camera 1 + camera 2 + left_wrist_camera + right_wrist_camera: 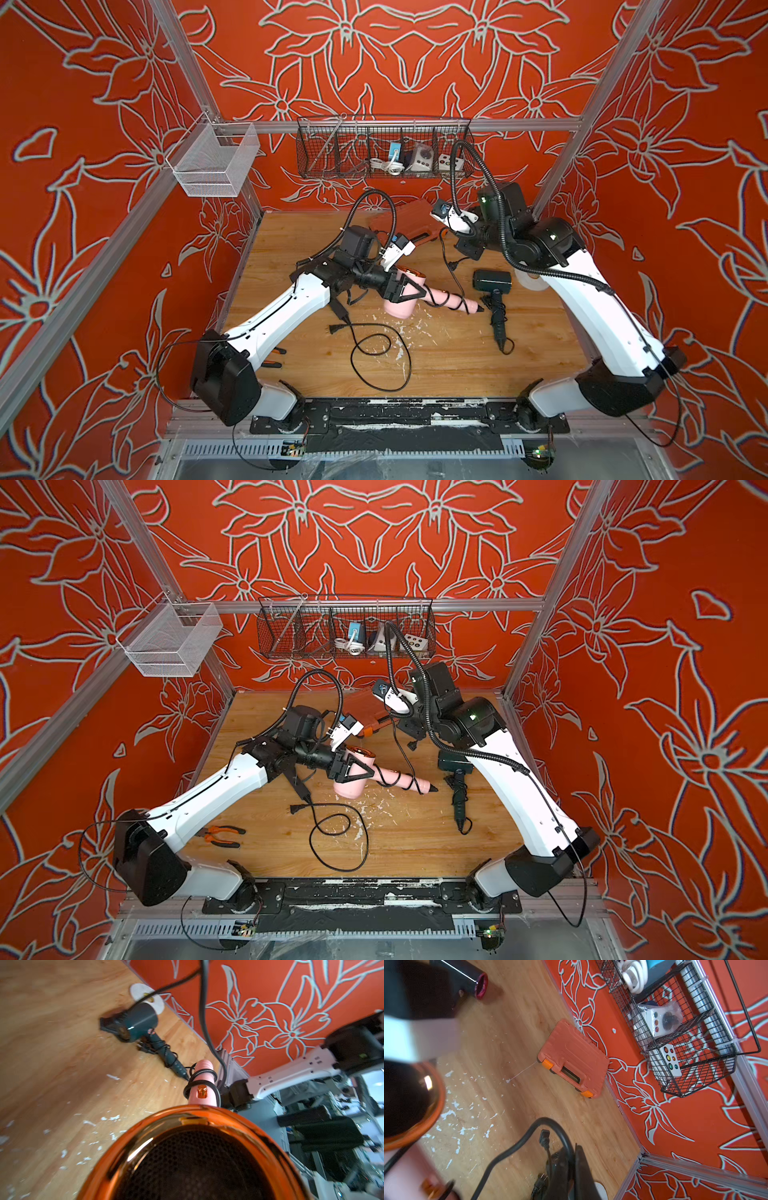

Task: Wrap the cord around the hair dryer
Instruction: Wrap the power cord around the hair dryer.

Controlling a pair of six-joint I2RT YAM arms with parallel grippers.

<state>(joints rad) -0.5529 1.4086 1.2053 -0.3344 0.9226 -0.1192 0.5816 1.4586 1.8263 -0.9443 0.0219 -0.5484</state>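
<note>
Mid-wrap, by the look of it. The pink hair dryer is gripped at its body by the left gripper, jaws spread about the casing, at the middle of the desk. A couple of turns of cord are seen laid round the handle, toward its tip. From there the cord is led up and back to the right gripper, which is clamped tight on it close to the plug, so little free length is left.

The next move is judged to be one more pass of the plug end round the handle. The line should be held taut so the laid turns are not slackened, and the plug then tucked in.

The long axis is set by the handle. It is laid across the desk, tip pointed to the robot's right and a little forward, at the dark hair dryer. The copper-rimmed rear grille is turned up toward the left wrist camera, nozzle down.
</note>
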